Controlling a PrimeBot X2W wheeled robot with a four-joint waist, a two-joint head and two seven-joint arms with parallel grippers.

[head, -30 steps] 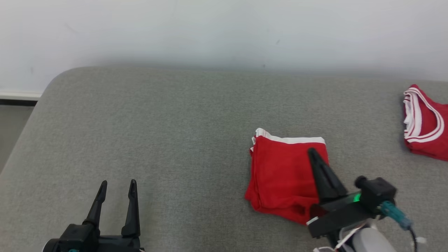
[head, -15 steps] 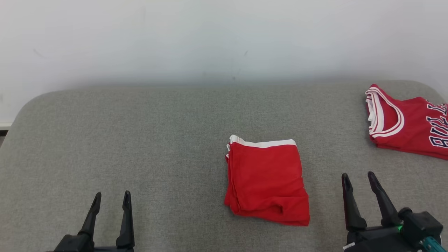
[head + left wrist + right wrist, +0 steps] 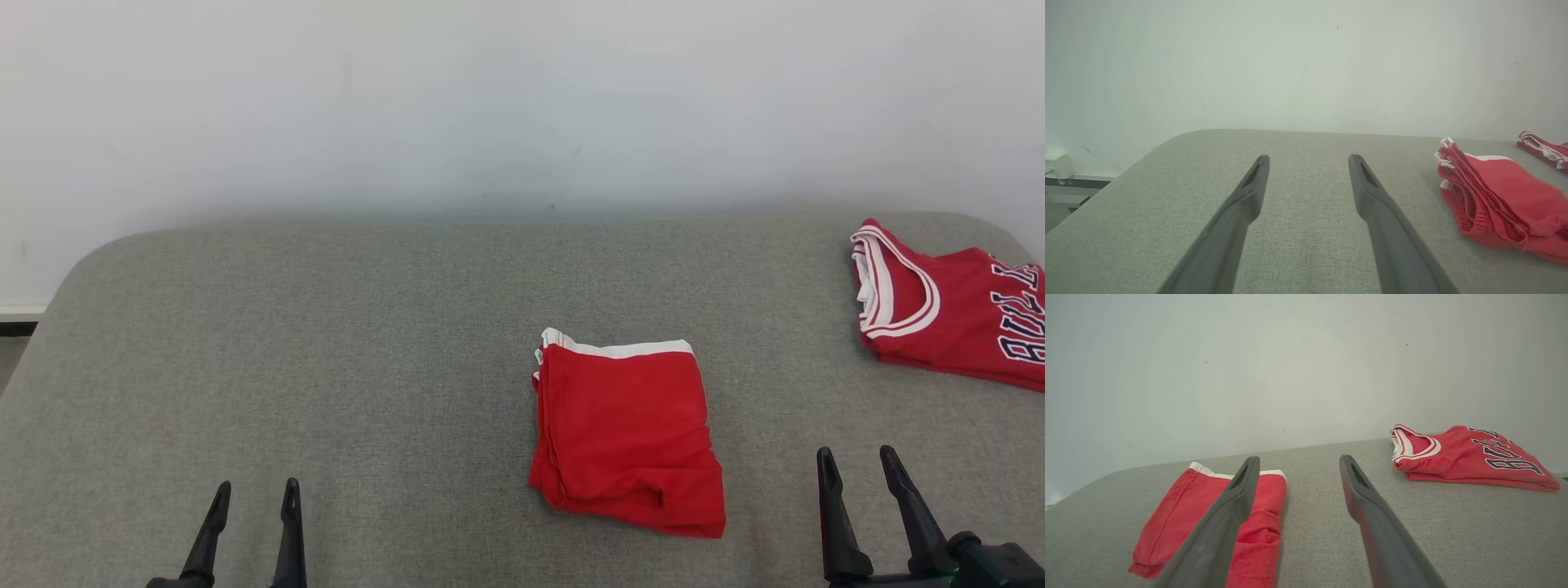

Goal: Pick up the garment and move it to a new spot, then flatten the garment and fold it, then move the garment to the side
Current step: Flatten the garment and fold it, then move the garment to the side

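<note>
Head view: catalogue of a grey upholstered surface (image 3: 326,327) set against a white wall (image 3: 490,98).

1. Red jersey (image 3: 947,310), red-and-white trim at the neck. Dark, white-edged lettering begins "BULL" and is cut by the frame edge. It lies at the far right, well apart from the other pieces.
2. Folded red shorts (image 3: 624,437), white waistband toward the wall. They lie flat, right of centre, clear of both grippers.
3. Left gripper (image 3: 255,485), lower left, fingers apart and empty, over bare fabric.
4. Right gripper (image 3: 856,451), lower right, fingers apart and empty, near the shorts' right side.
</note>
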